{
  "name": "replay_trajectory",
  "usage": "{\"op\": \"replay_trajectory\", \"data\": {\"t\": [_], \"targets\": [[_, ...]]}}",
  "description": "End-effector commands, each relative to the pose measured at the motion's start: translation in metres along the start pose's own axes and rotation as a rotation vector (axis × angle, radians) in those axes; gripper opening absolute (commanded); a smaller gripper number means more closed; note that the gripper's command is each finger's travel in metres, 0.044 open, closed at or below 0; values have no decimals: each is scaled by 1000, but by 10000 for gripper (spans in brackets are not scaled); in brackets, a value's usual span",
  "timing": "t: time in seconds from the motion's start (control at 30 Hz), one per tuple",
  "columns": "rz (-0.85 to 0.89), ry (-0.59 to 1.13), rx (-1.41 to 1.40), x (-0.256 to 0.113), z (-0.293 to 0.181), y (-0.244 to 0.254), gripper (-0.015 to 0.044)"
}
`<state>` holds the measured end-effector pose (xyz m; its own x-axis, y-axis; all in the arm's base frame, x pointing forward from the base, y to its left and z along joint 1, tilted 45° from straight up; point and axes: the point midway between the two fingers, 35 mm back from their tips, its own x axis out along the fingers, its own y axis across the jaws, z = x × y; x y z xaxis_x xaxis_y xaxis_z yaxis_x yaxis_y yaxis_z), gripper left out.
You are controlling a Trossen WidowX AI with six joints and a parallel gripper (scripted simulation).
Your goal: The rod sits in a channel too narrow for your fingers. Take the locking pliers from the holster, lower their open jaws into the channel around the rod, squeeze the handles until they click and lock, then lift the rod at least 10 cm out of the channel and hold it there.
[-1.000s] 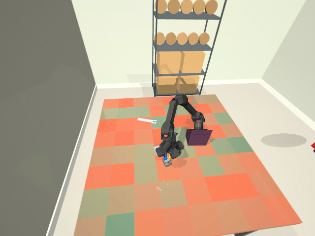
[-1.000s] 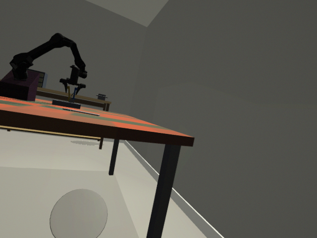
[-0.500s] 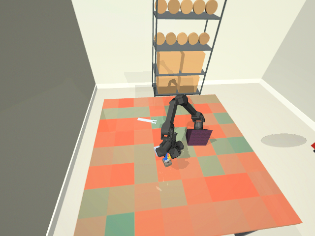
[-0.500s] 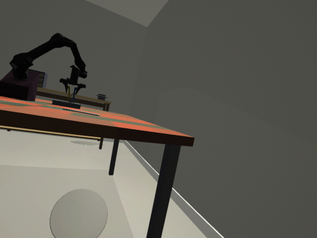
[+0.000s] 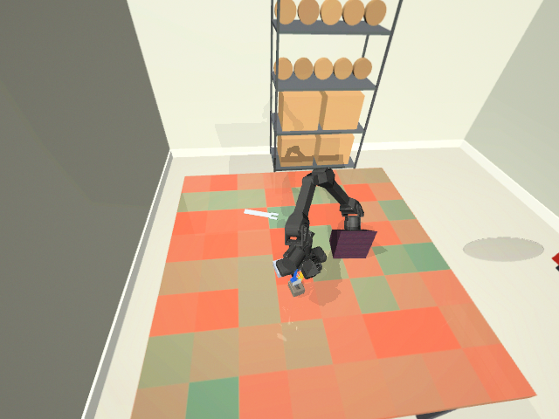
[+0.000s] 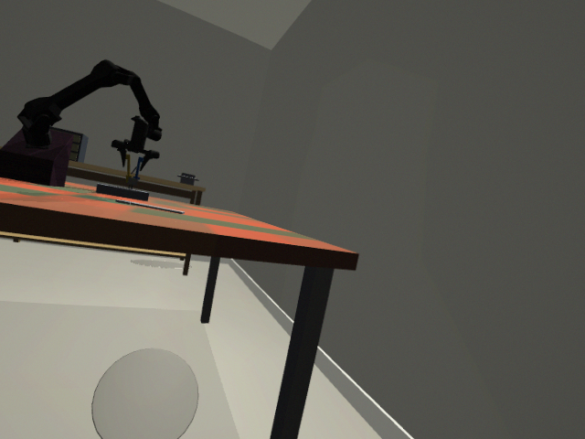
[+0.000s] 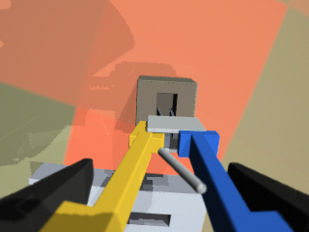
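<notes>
From above, reaches with the gripper [image 5: 298, 271] [image 6: 133, 166] [image 7: 161, 169] over the block [image 5: 291, 290] [image 7: 146, 99], with the pliers [image 5: 295, 276] [image 6: 138, 167] [image 7: 210, 178] beneath. Has the pliers out of the holster [image 5: 277, 269] [image 6: 122, 191] [image 7: 187, 205], so counts the fetching as done. Leaves the fork [image 5: 260, 213] [image 6: 150, 206] well apart. From the exterior, holds the pliers upright, yellow and blue handles between the fingers, business end down beside or behind the holster; cannot tell how deep. From the wrist, grips fairly wide, probably clasping both handles from outside. Lines up the pliers' narrow tips with the block's slot; cannot tell whether above or already inside. Cannot make out the rod, presumably down in that slot, hidden or too small. Leaves, by judgement, any remaining lowering, the squeeze to the lock, the lift and the hold. Shows no readable brands, labels or writing in any view.
</notes>
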<state>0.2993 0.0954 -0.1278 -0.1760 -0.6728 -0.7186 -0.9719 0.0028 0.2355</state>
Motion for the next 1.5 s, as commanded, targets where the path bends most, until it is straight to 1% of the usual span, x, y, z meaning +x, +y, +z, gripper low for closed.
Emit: {"op": "replay_trajectory", "data": {"t": [0.0,0.3,1.47], "targets": [[0,-5,6,-8,1,-1,322],[5,-5,15,-19,1,0,322],[2,-10,404,-21,-26,5,322]]}}
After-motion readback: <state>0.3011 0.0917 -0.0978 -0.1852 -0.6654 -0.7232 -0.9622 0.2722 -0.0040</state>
